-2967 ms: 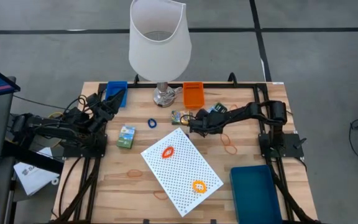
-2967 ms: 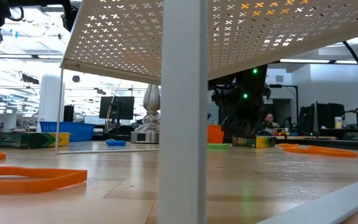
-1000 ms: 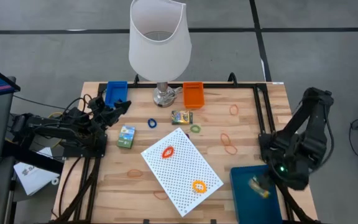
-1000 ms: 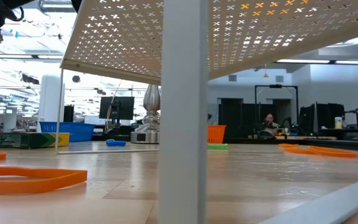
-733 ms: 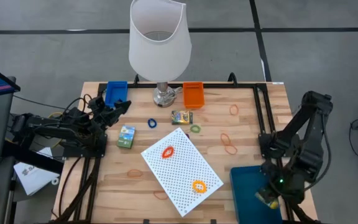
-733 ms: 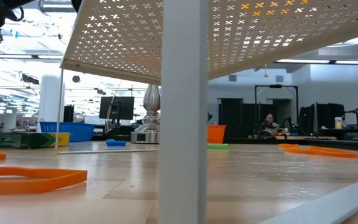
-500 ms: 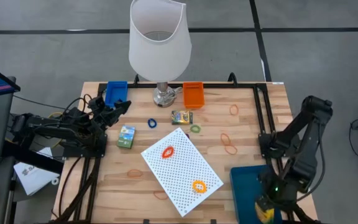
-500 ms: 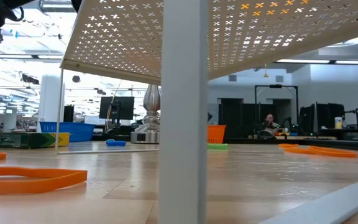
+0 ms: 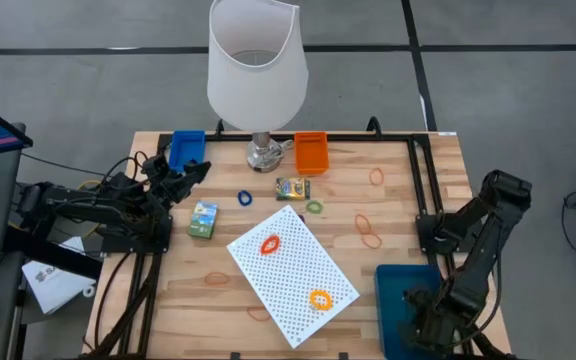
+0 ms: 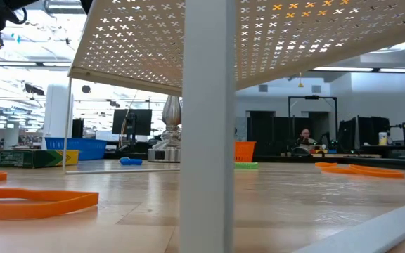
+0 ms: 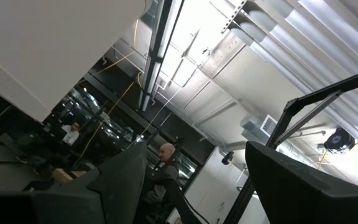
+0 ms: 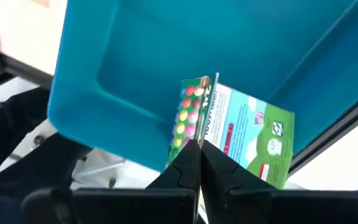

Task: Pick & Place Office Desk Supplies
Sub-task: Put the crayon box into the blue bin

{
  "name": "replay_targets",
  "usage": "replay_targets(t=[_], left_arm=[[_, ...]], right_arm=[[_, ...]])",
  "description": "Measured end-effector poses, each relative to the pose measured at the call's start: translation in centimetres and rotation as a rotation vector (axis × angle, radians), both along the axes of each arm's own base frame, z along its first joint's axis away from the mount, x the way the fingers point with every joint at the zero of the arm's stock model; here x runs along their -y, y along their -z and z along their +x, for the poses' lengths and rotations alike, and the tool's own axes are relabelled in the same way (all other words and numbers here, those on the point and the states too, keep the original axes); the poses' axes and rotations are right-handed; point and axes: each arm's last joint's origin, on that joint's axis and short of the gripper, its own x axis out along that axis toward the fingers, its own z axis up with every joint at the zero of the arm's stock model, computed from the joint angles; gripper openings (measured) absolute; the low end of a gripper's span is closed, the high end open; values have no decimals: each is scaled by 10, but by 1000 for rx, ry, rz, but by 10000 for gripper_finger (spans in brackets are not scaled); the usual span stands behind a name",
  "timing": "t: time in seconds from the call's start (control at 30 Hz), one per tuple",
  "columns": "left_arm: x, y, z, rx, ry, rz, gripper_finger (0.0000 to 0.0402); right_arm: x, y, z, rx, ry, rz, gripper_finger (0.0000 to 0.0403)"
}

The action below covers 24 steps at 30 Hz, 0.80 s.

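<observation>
My right gripper (image 12: 201, 149) is shut on a small printed box (image 12: 235, 134) with coloured dots on one face, over the teal tray (image 9: 393, 285) at the table's near right corner. In the high view the right arm (image 9: 438, 305) hides the box. My left gripper (image 9: 190, 172) waits open at the far left, pointing up. On the table lie a green box (image 9: 203, 219), another printed box (image 9: 292, 188), a blue ring (image 9: 245, 198), a green ring (image 9: 314, 207) and orange rubber bands (image 9: 371, 238). My right gripper pinches the printed box between its two fingertips at a thin edge where two faces meet (image 12: 201, 138). The fingers come from above, pointing steeply down. The box sits beyond the fingertips, over the tray's floor (image 12: 166, 56); whether it touches the tray I cannot tell.
A white perforated plate (image 9: 292, 272) lies slanted mid-table with two orange items on it. A big white lamp (image 9: 256, 70) stands at the far edge between a blue bin (image 9: 187, 148) and an orange bin (image 9: 311, 151). A rubber band (image 10: 27, 204) lies near the low camera.
My right gripper, still shut on the box, has gone up and toward the table's near edge over the teal tray, tipping to point more steeply down. The box, visible over the tray a second ago, is now hidden under the arm in the high view.
</observation>
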Motion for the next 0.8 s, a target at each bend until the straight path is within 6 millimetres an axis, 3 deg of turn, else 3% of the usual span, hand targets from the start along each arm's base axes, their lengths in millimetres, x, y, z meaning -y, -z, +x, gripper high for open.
replay_targets(t=[0.53, 0.8], left_arm=[[0, 0, 0, 3, 3, -11, 269], [0, 0, 0, 3, 2, -8, 269]], right_arm=[[-5, 8, 14, 55, -16, 18, 21], [-3, 8, 20, 87, -39, 21, 89]])
